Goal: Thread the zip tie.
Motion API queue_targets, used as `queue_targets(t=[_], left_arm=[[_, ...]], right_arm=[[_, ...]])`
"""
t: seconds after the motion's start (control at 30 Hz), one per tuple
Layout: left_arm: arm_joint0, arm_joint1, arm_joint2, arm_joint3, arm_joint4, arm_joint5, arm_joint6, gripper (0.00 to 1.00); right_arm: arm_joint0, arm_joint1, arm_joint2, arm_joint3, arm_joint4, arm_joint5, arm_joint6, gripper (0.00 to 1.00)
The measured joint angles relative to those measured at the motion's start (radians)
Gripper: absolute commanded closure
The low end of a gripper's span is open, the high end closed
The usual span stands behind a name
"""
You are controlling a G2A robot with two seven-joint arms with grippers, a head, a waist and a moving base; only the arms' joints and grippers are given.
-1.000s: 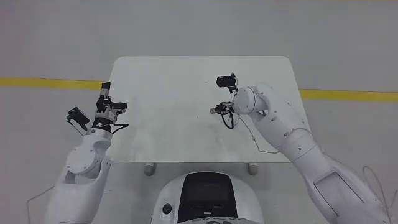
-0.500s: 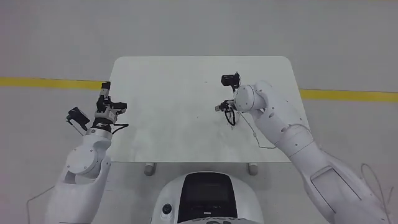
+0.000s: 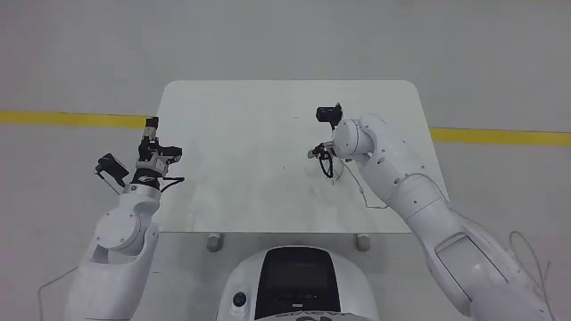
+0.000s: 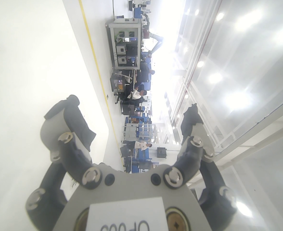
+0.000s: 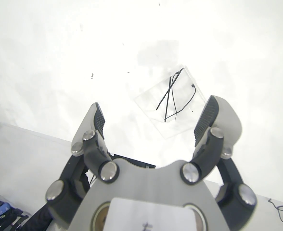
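Pale grey floor with yellow lines surrounds a white, round-cornered worktop, smooth and matt with a few dark specks. Over the last second I see the right arm draw its wrist slightly toward the worktop's right side, while the left arm has not stirred. I read that as a small re-aim before a pick, so none of the threading is done yet. The right tool hangs above the worktop with its fingers spread wide and nothing between them. Their dark ribbed pads sit in pale, metal-looking shells. Just ahead of it lie the thin black plastic zip ties, several narrow straps crossed over one another on a clear, glossy rectangular sheet that lies flat on the worktop. One strap bends in a soft curve and ends in a small blocky head; I cannot tell which end is which on the others. They look springy and slick, and sit so thin against the sheet that I judge a pinch will need to come in low and square. The left tool is likewise spread and empty, held off the worktop's left edge and pointing out into the room.
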Motion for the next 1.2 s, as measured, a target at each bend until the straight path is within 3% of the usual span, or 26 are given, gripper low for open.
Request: queue_targets(t=[0.83,0.87,0.93,1.0,1.13,1.2], left_arm=[[0.0,0.0,0.0,0.0,0.0,0.0,0.0,0.0],[0.0,0.0,0.0,0.0,0.0,0.0,0.0,0.0],[0.0,0.0,0.0,0.0,0.0,0.0,0.0,0.0],[0.0,0.0,0.0,0.0,0.0,0.0,0.0,0.0],[0.0,0.0,0.0,0.0,0.0,0.0,0.0,0.0],[0.0,0.0,0.0,0.0,0.0,0.0,0.0,0.0]], right_arm=[[-0.035,0.003,0.002,-0.026,-0.012,-0.02,-0.034,0.0],[-0.043,0.005,0.005,-0.037,-0.017,-0.02,-0.038,0.02],[-0.05,0.007,0.01,-0.054,-0.027,-0.013,-0.033,0.4],[-0.059,0.011,0.017,-0.072,-0.037,-0.005,-0.023,0.52],[-0.074,0.017,0.031,-0.097,-0.049,0.003,-0.005,0.61],[-0.081,0.019,0.039,-0.106,-0.055,0.003,0.001,0.71]])
